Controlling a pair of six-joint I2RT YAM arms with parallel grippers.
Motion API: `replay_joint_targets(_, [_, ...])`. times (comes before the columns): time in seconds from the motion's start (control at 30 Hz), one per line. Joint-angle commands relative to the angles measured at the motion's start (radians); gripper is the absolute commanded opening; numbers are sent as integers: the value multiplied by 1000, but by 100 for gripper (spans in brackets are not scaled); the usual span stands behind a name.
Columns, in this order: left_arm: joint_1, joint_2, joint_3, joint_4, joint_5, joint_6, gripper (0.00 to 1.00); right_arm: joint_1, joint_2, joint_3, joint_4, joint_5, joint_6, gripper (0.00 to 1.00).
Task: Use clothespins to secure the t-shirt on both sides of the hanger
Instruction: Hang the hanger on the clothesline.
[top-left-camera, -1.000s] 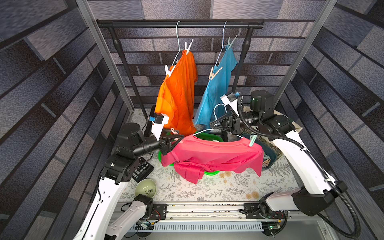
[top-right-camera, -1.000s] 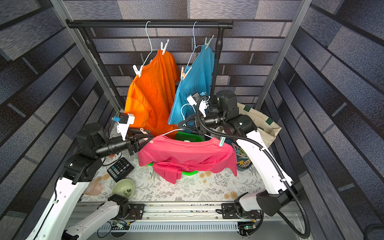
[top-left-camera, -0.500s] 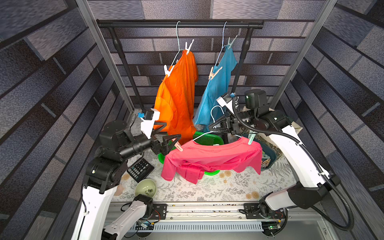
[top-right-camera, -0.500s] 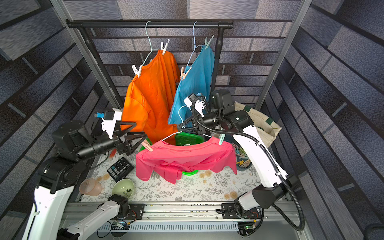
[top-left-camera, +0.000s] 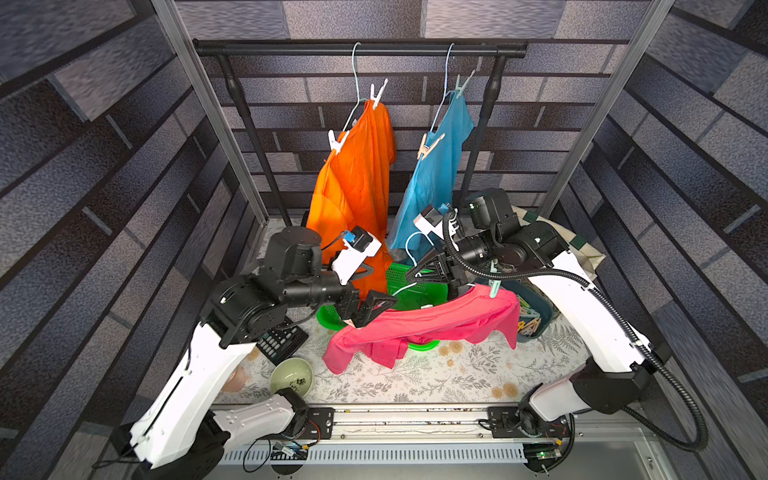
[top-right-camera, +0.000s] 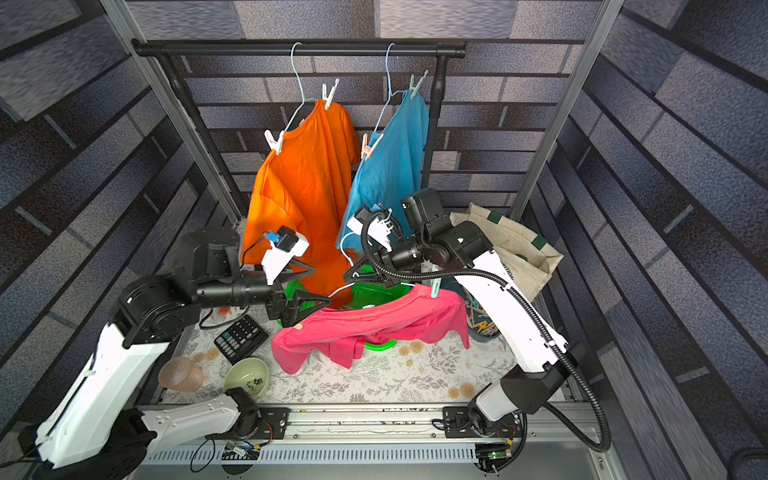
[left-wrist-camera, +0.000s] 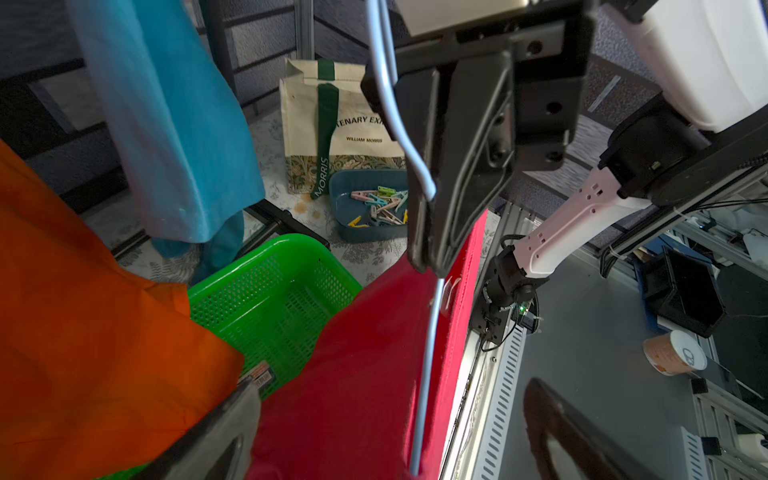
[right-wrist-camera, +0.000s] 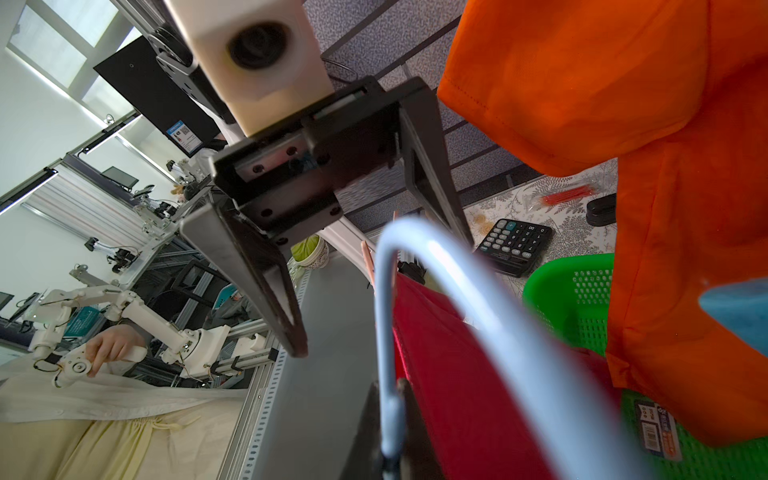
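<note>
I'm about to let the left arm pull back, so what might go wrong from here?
The open left gripper straddles the pink t-shirt end beside the peach clothespin; withdrawing may snag fabric or knock the pin. Only the right gripper holds the hanger, by its neck; the sagging side may tilt it.

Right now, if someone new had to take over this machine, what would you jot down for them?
Left gripper: open, empty, by the left shoulder of the pink t-shirt.
Right gripper: shut on the neck of the hanger, holding it up.
Done: mint clothespin on the right shoulder; peach clothespin seems clipped on the left.
To do: check the peach one grips. Spare clothespins lie in the blue tray.
</note>
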Motion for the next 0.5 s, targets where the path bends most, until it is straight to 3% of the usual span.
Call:
replay_joint_targets(0.0, [-15,27,14,-41,0,38,91,10,8,38,-36,-9,-32,0])
replay_joint_targets(0.1, [-22,47,19,-18,21,31,77,14,9,34,-38,-10,-36,0])
replay_joint_targets(0.23, [-31,55,12,15,25,15,49,15,7,27,-31,-23,-42,0])
replay_joint_targets(0.37, [-44,62,12,33,33,-7,34,15,6,25,-19,-23,-46,0])
replay_joint_targets(0.47, [-55,57,10,50,33,-27,16,15,9,26,1,-18,-43,0])
